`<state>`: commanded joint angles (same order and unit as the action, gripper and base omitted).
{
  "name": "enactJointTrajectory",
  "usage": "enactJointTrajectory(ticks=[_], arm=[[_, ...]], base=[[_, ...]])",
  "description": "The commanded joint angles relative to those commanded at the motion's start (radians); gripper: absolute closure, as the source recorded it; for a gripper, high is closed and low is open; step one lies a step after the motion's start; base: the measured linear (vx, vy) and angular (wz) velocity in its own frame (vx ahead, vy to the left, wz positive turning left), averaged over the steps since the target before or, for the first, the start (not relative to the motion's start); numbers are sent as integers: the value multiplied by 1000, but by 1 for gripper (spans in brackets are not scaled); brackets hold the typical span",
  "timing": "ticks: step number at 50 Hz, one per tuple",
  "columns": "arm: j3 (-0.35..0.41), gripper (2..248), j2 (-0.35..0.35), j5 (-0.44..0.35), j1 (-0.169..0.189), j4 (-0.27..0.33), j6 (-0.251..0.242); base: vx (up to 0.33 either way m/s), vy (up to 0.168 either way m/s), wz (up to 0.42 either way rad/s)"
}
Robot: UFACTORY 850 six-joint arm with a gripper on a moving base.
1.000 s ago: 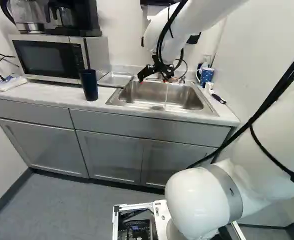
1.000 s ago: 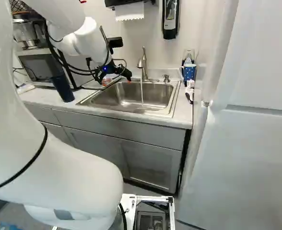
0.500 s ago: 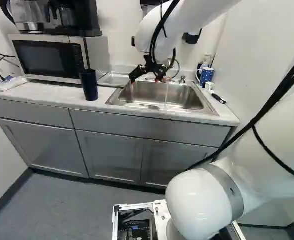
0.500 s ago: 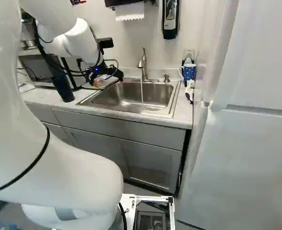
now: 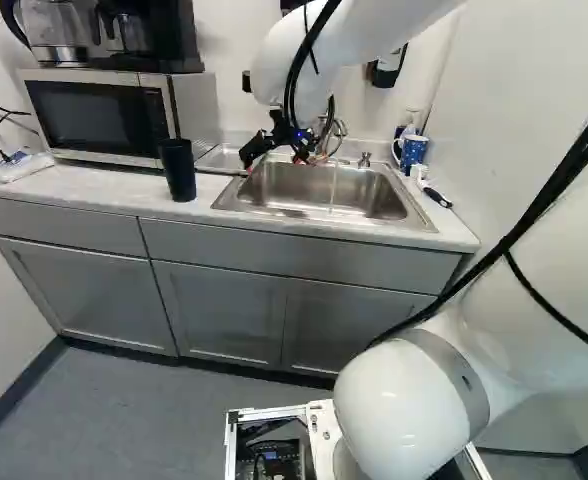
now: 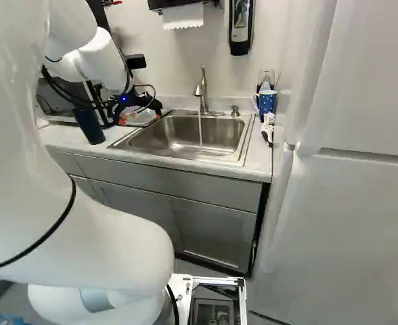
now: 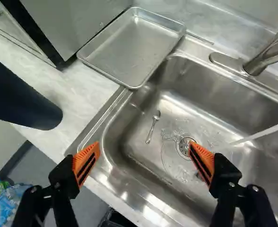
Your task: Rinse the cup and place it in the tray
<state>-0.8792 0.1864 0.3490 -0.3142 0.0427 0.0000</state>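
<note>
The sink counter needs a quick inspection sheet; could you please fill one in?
Surface: pale counter, with the sink set into it.
Job's things: dark cup upright on the counter, outside the tray; water running from the faucet into the sink.
Clutter: spoon in the sink; dotted mug beyond its far end from the cup.
Gripper: open, nothing held.
Cables: arm cables loop along the arm.
Surroundings: microwave behind the cup; people, nothing seen.

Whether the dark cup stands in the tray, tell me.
No, the dark cup stands on the counter, apart from the tray.
</note>
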Motion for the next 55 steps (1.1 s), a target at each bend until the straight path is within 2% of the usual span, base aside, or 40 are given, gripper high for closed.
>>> enactJointTrajectory(ticks=[55], arm=[[-80, 3, -86, 0, -192, 0, 0]], base=[[0, 0, 0]])
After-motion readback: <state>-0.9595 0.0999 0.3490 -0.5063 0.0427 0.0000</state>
